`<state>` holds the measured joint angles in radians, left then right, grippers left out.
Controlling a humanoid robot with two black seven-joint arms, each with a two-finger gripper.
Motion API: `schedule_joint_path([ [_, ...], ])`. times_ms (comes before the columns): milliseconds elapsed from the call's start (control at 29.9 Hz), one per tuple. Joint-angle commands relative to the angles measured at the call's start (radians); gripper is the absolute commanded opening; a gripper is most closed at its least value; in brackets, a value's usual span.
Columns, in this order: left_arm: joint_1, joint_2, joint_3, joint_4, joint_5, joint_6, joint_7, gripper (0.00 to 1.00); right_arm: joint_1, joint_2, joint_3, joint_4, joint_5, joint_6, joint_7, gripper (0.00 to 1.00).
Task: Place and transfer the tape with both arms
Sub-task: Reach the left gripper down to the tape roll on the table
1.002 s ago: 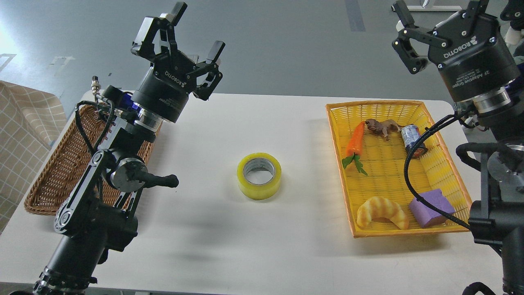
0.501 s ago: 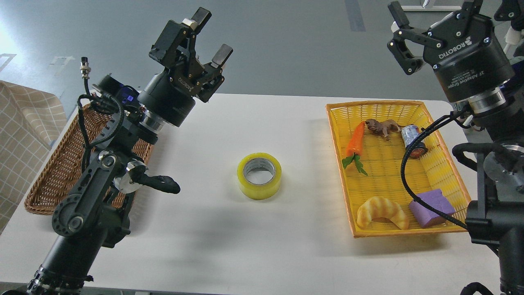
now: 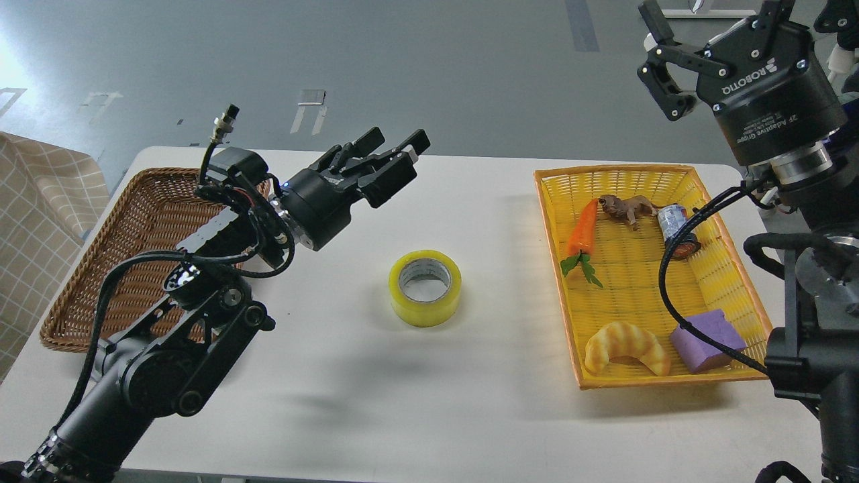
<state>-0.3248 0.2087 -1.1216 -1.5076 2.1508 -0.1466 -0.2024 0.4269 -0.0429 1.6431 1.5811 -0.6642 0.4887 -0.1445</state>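
Note:
The tape (image 3: 425,288), a yellow roll with a grey-white core, lies flat on the white table (image 3: 470,402) near its middle. My left gripper (image 3: 396,149) is tilted over, pointing right, and hovers above and to the left of the tape, apart from it. Its fingers are spread and hold nothing. My right gripper (image 3: 718,17) is high at the top right, above the yellow basket. It is open and empty, with its fingertips partly cut off by the frame's edge.
A yellow basket (image 3: 617,171) at the right holds a carrot toy (image 3: 582,231), a brown toy animal (image 3: 627,208), a small can (image 3: 673,225), a croissant toy (image 3: 625,345) and a purple block (image 3: 708,339). A brown wicker basket (image 3: 134,235) stands at the left, partly behind my left arm.
My left arm has swung down and to the right. Its gripper has tipped from pointing up to pointing right, closer to the tape. The right arm has barely moved.

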Motion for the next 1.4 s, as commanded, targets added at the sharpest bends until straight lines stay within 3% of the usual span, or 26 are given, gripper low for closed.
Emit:
schedule_joint_path([
  [0, 0.019, -0.008, 0.040, 0.000, 0.031, 0.007, 0.113, 0.98, 0.001, 0.000, 0.004, 0.002, 0.002, 0.000, 0.002, 1.00],
  [100, 0.020, 0.001, 0.092, 0.001, 0.031, 0.007, 0.187, 0.98, 0.001, 0.000, 0.004, 0.002, 0.011, 0.000, 0.002, 1.00],
  [401, 0.007, 0.006, 0.203, 0.009, 0.031, 0.007, 0.227, 0.98, -0.005, -0.005, 0.008, 0.010, 0.026, 0.000, 0.002, 1.00],
  [902, 0.017, 0.005, 0.285, 0.055, 0.031, 0.016, 0.230, 0.98, -0.023, -0.011, 0.015, 0.010, 0.026, 0.000, 0.002, 1.00],
  [1370, -0.108, 0.054, 0.445, 0.234, 0.031, 0.016, 0.232, 0.98, -0.040, -0.011, 0.040, 0.011, 0.028, 0.000, 0.003, 1.00],
])
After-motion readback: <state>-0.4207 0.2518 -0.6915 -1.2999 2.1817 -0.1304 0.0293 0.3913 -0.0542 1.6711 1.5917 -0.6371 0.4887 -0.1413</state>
